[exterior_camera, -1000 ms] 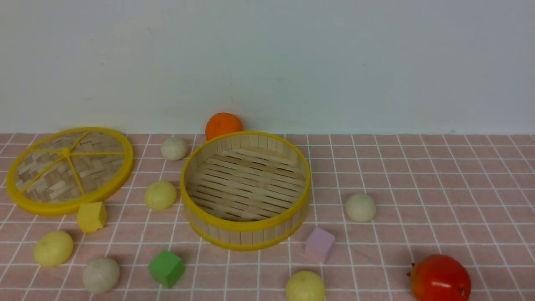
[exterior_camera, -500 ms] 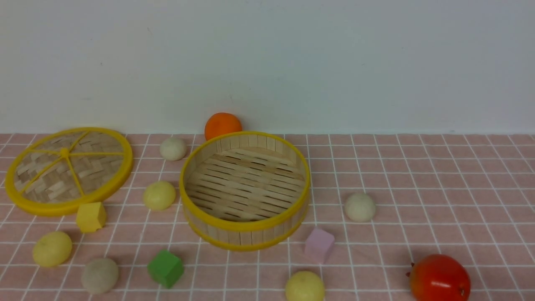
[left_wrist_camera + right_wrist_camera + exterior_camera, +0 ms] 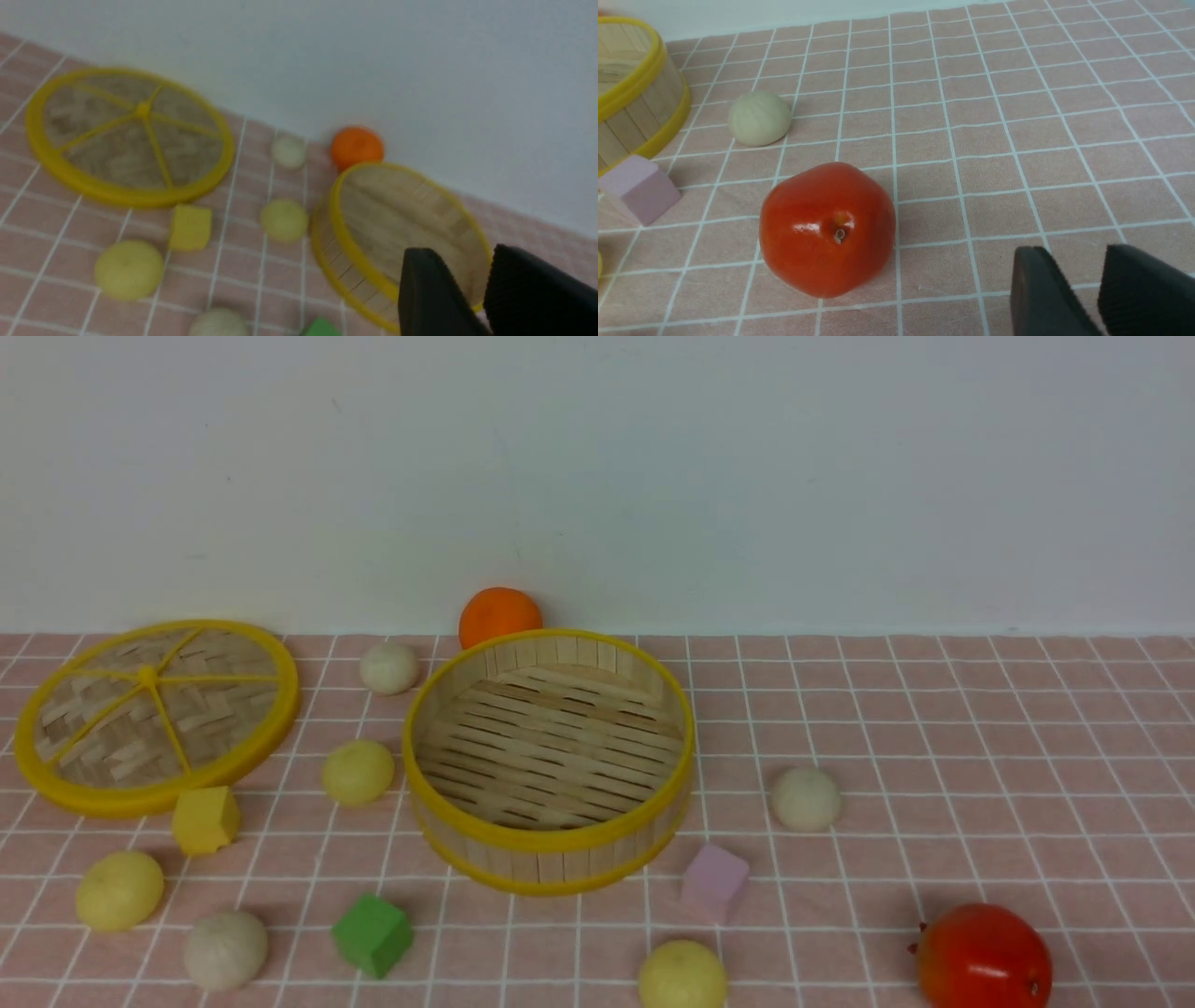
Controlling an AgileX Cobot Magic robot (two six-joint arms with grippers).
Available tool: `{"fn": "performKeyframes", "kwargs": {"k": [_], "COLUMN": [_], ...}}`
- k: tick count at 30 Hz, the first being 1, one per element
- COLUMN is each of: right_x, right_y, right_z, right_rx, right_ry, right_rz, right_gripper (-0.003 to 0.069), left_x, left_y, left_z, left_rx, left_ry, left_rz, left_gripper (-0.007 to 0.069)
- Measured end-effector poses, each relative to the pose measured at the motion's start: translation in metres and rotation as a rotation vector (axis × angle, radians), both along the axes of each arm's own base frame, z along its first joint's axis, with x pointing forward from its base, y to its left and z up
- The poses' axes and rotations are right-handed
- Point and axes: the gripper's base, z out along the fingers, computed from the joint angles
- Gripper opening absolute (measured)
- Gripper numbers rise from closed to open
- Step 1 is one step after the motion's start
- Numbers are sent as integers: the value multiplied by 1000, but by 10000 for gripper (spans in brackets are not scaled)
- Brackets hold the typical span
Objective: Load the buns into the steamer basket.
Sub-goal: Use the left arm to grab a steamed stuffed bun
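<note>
The steamer basket stands upright near the middle of the worktop. It is a round, deep tub of pale bamboo slats with smooth yellow upper and lower rims; its slatted floor is bare. Six buns lie outside it: a yellow bun just beside its left wall, a second yellow bun at the far left, a third yellow bun at the near edge of view, an off-white bun behind and left, another off-white bun near left, and one off-white bun to the right.

An orange ball sits behind the basket. The lid, woven bamboo with yellow rim and spokes, lies flat at left, with a yellow block by its near edge. A green block and a pink block lie nearer. A glossy red fruit occupies the near right. The cloth is pink with a white grid.

The left fingers appear blurred but apart; the right fingers are apart, holding nothing.
</note>
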Motion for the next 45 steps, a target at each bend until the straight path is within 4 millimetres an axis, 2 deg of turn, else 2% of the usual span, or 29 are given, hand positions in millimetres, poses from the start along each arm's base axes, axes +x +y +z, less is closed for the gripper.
{"fn": "performKeyframes", "kwargs": {"k": [2,5,7,11,13,14,18,20,21,24,27,28,30,40,45], "right_x": [0,0,0,0,0,0,0,0,0,0,0,0,0,0,0], "right_y": [0,0,0,0,0,0,0,0,0,0,0,0,0,0,0], "right_z": [0,0,0,0,0,0,0,0,0,0,0,0,0,0,0], "right_rx": [0,0,0,0,0,0,0,0,0,0,0,0,0,0,0], "right_ry": [0,0,0,0,0,0,0,0,0,0,0,0,0,0,0], "right_rz": [0,0,0,0,0,0,0,0,0,0,0,0,0,0,0], "right_gripper": [239,239,239,239,239,239,239,239,239,239,239,239,239,239,239], "left_x": [11,46,60,109,119,133,167,184,186,208,217,217,225,246,247], "left_y": [0,-2,-2,-4,-4,-3,1,7,7,33,61,63,78,82,82], "left_z": [-5,-23,-31,-48,-49,-49,-48,-55,-56,-78,-103,-103,-122,-174,-180], "left_rx": [8,4,-36,-86,-68,-37,57,71,70,41,-18,-16,-64,-67,-68], "left_ry": [46,187,254,448,489,543,648,702,704,811,895,894,924,997,1010], "left_rz": [1,13,36,93,98,103,123,146,148,230,282,283,272,203,203], "left_gripper": [241,241,241,241,241,241,241,241,241,241,241,241,241,241,241]}}
